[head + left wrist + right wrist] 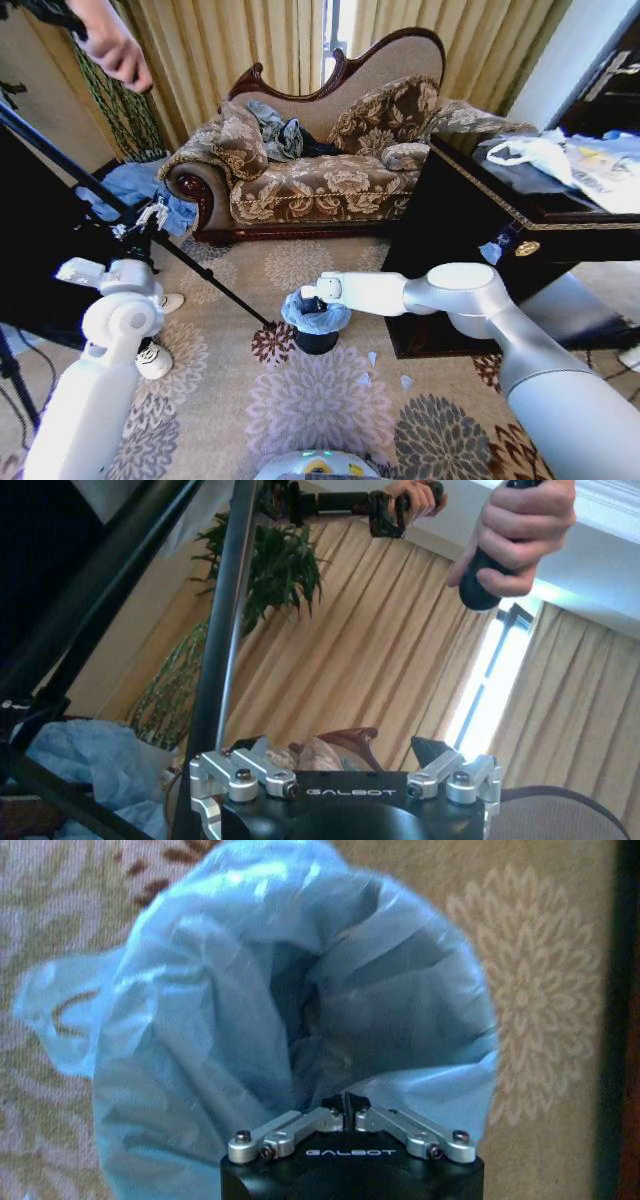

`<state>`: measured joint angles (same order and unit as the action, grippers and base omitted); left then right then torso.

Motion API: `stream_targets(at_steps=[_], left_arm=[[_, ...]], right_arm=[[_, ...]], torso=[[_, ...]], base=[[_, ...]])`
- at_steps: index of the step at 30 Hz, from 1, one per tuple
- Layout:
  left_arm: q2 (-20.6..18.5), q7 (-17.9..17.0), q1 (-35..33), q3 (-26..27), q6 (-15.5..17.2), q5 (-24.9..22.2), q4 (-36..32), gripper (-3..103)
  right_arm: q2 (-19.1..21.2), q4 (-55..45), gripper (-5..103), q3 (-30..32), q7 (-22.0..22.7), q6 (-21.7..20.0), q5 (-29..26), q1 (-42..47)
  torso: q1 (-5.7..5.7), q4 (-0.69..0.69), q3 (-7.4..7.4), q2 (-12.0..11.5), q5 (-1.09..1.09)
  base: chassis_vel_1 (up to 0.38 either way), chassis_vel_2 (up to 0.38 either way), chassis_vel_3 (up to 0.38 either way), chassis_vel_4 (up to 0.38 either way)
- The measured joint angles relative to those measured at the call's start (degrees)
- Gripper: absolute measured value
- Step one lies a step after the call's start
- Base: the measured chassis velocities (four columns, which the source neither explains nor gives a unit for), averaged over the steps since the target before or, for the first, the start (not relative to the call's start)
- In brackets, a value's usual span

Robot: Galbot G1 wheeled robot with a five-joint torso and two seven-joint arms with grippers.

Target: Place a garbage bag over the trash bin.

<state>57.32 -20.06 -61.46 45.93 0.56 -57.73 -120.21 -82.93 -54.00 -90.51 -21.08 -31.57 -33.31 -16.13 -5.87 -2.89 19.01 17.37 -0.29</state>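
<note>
The trash bin point(317, 342) is a small black cylinder standing on the patterned carpet in front of the sofa. The pale blue garbage bag point(316, 316) lines it, its mouth spread open and folded over the rim. In the right wrist view the garbage bag point(230, 1027) gapes wide and hides the bin. My right gripper point(309, 291) reaches in from the right to the bag's rim, and its fingers meet, pinching the bag's near edge point(345, 1100). My left gripper point(150, 214) is held up at the left, far from the bin, with its fingers spread and nothing between them point(345, 754).
A black tripod leg point(200, 270) slants across the carpet just left of the bin. A dark wooden table point(480, 230) stands to the right with white bags on top. The brocade sofa point(320, 180) is behind, a blue cloth heap point(130, 185) at the left.
</note>
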Motion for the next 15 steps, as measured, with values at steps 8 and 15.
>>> stream_targets(at_steps=[8, 15], left_arm=[[0.2, 0.1, -0.3, 0.3, -0.3, -0.4, 0.1, 96], [0.8, 0.2, -0.5, 0.1, -0.5, -0.4, 0.3, 96]], right_arm=[[-1.0, 2.5, 0, -1.0, -1.3, 0.3, 1.3, 1.7], [-2.6, 6.1, 0, -1.7, -2.1, 1.2, 2.5, 4.6]], torso=[[0.0, 0.0, 0.0, 0.0, 0.0], [0.0, 0.0, 0.0, 0.0, 0.0]], base=[[0.0, 0.0, 0.0, 0.0], [0.0, 0.0, 0.0, 0.0]])
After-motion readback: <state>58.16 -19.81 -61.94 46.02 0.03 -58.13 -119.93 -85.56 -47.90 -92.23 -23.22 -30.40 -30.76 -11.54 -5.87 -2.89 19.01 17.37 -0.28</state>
